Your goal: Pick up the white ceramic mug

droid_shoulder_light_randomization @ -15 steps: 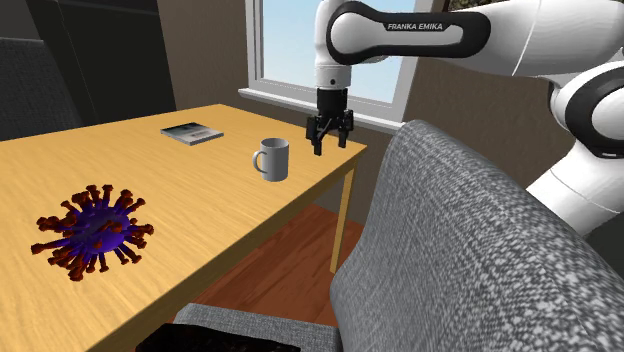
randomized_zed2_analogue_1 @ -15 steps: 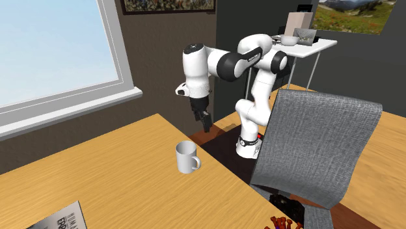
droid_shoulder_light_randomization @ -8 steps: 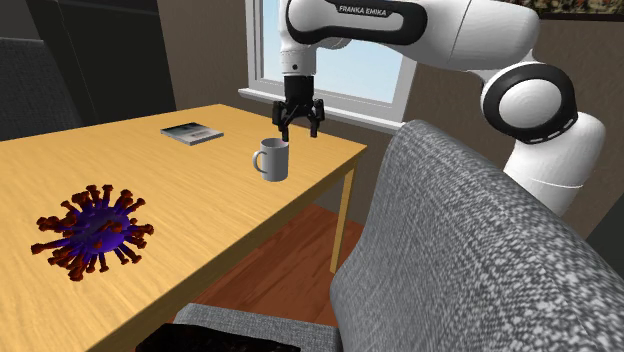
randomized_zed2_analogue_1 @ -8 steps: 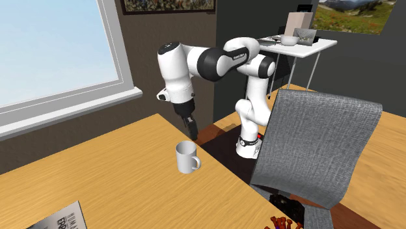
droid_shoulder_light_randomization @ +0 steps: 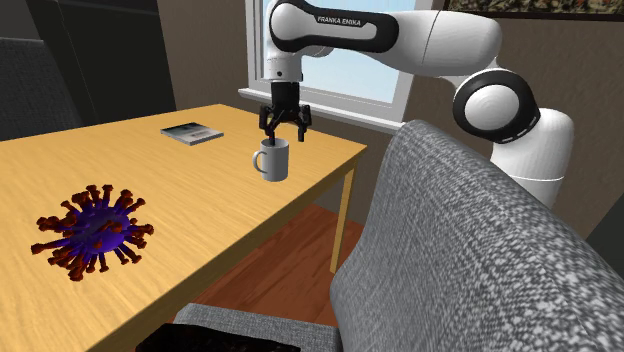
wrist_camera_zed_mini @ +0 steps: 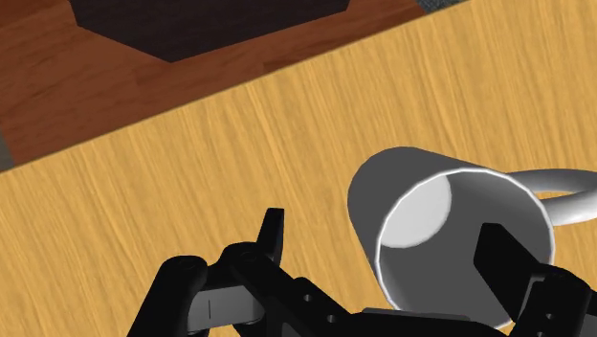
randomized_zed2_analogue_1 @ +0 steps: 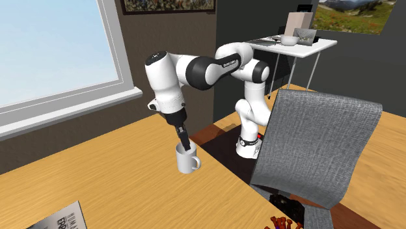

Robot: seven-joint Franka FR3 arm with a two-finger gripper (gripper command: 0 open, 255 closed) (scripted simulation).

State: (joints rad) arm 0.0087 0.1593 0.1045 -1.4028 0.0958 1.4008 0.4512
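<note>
In the shoulder view, a purple spiky toy (droid_shoulder_light_randomization: 93,232) lies towards the wooden table's (droid_shoulder_light_randomization: 200,195) near edge, and a book (droid_shoulder_light_randomization: 192,133) lies by its far edge. The white mug (droid_shoulder_light_randomization: 272,160) stands upright near the table's far corner on that view's right. My gripper (droid_shoulder_light_randomization: 284,134) hangs just over the mug's rim, fingers spread, gripping nothing. A grey chair (droid_shoulder_light_randomization: 470,250) stands rightmost.

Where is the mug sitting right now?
In the shoulder view the white mug stands upright on the wooden table near its window-side corner, right of the book, directly under the open gripper.
</note>
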